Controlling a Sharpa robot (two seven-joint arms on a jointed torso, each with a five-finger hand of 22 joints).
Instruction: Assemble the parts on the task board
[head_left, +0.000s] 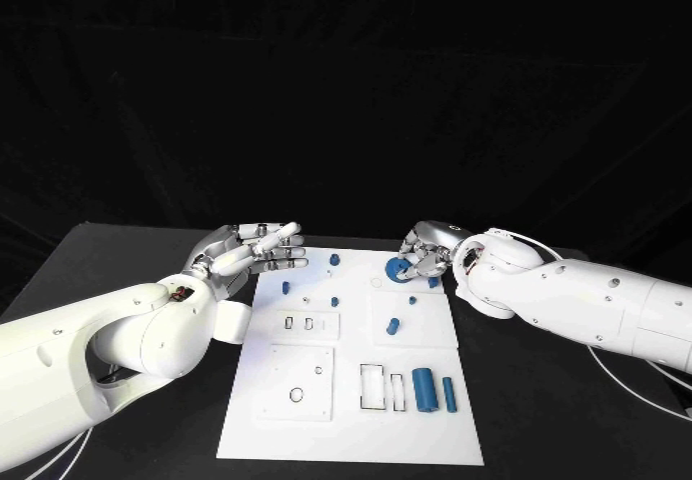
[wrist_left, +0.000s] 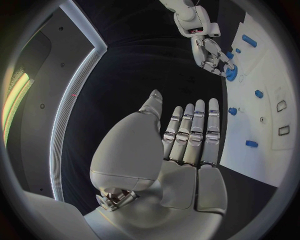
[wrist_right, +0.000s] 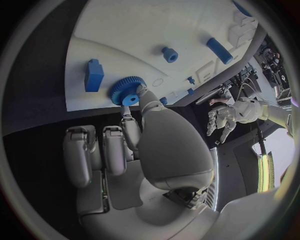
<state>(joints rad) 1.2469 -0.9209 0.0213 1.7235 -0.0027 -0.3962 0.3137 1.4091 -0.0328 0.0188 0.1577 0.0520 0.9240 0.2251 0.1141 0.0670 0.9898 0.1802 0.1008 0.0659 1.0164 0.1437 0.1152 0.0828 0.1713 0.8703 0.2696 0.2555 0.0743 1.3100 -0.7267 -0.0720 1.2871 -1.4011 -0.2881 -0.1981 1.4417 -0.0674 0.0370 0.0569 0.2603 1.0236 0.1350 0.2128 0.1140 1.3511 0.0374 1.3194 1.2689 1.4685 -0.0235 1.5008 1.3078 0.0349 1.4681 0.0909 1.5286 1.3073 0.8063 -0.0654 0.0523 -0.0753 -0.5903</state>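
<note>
- Now the right hand (head_left: 423, 257) pinches a blue gear (head_left: 398, 268) at the board's (head_left: 346, 440) one-o'clock corner, touching its surface.
- Left hand (head_left: 248, 250) hovers at the board's eleven o'clock, fingers straight, holding nothing.

One black bench (head_left: 130, 250) carries one white task board (head_left: 361, 430). Two silver hands are over it: the left hand (head_left: 260, 248) and the right hand (head_left: 428, 255). On the board are one blue gear (head_left: 397, 269), two blue cylinders lying side by side, one thick (head_left: 424, 389) and one thin (head_left: 449, 394), and several small blue pegs, too small to count surely
</note>
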